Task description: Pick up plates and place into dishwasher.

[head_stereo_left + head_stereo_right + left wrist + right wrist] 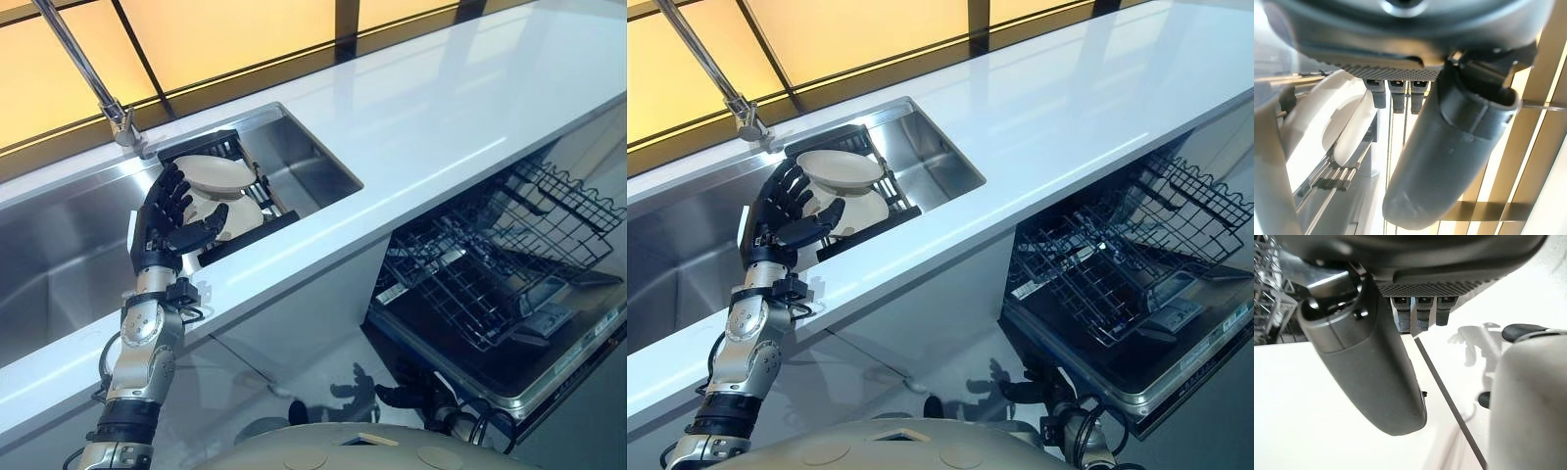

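Cream plates (217, 174) stand in a black rack (257, 221) inside the steel sink (59, 250), just beside the left robot hand (171, 217), fingers spread and holding nothing. A tap (86, 70) rises behind; the white desk (441, 108) runs right above the open dishwasher (509, 284). The right robot hand (1376, 362) hangs relaxed, empty, over pale floor (1298, 416).

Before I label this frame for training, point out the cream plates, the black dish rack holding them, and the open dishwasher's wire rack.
cream plates (217, 173), left eye view, upper plate's face.
black dish rack (250, 238), left eye view, front rail.
dishwasher's wire rack (490, 264), left eye view, wire floor.
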Available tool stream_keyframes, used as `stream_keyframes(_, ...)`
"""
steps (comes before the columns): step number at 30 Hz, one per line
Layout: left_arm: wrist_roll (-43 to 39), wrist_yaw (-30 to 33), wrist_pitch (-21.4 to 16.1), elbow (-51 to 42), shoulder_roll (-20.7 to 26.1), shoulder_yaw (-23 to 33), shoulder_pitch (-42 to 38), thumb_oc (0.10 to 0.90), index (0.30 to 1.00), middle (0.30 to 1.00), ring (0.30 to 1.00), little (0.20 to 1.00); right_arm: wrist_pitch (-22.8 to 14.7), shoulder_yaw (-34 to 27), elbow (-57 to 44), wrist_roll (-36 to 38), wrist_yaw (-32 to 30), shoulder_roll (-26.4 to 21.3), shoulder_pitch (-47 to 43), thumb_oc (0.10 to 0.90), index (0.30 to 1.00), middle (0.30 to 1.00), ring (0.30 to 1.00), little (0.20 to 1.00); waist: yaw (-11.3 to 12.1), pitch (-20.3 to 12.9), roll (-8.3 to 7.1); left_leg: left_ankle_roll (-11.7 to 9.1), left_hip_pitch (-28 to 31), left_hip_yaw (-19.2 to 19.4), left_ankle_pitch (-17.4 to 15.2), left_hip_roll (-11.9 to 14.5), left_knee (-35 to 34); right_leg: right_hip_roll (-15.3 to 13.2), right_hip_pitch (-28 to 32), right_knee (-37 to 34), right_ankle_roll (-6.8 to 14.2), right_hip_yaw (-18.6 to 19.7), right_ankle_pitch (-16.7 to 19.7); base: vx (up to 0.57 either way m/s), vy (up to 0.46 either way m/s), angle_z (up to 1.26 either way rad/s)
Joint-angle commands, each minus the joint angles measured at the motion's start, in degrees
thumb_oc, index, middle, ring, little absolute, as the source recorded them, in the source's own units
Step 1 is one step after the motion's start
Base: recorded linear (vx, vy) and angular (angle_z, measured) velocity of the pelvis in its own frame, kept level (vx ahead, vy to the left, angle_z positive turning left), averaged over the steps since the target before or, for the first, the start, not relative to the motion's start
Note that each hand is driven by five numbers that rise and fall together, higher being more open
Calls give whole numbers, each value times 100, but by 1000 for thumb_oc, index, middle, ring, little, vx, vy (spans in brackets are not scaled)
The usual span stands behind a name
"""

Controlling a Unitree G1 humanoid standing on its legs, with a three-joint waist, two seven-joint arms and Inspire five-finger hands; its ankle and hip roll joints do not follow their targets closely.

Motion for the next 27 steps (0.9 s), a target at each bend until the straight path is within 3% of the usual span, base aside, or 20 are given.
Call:
stream_keyframes(1,-22,-87,-702,-122,190,220,-548,800,900,900,900,900,-372,41,102,40,103,-25,-386,800,900,900,900,900,42,-21,-104,-89,248,-9,-865,-228,84,152,-483,542,185,-105,-166,0,-1,6)
stream_keyframes(27,345,89,-762,-377,319,407,-580,800,900,900,900,900,-273,81,181,-209,63,-7,-342,800,900,900,900,900,54,-2,-106,-95,273,-16,-867,-217,82,168,-449,542,173,-124,-189,0,0,0)
